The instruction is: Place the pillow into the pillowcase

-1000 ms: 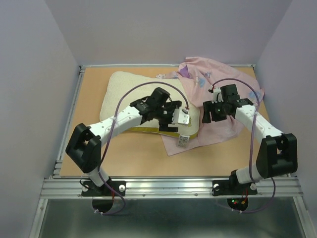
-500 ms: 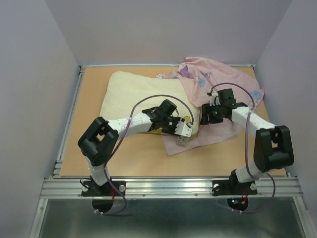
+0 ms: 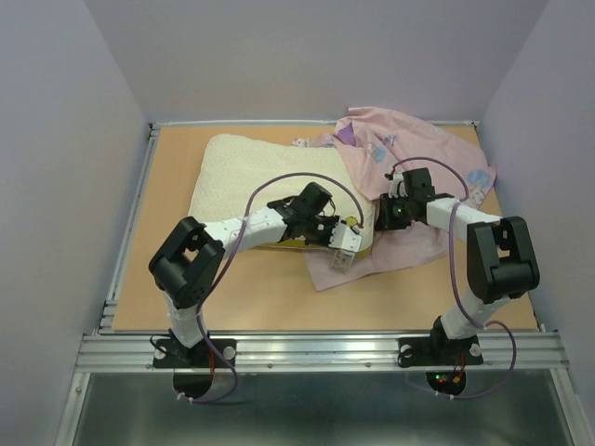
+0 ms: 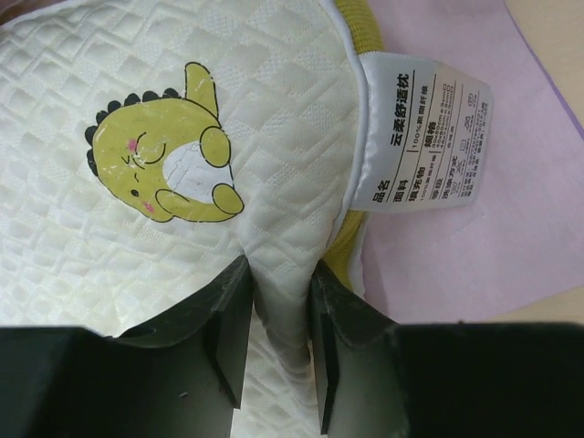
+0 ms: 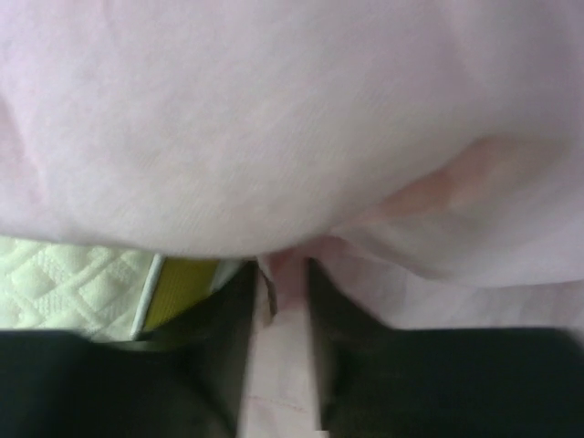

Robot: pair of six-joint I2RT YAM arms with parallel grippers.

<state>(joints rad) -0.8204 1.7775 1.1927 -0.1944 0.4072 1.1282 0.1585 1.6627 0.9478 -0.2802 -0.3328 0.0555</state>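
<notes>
Pillow (image 3: 270, 177) lies centre-left on the table (image 3: 242, 297), not yet inside the pillowcase (image 3: 409, 149) bunched upper right, so we've barely begun: left claw (image 4: 278, 310) pinching its corner, right claw (image 5: 285, 292) pinching pink fabric.

Pale lilac walls (image 3: 316, 56) enclose an orange-brown table (image 3: 251, 297).
</notes>
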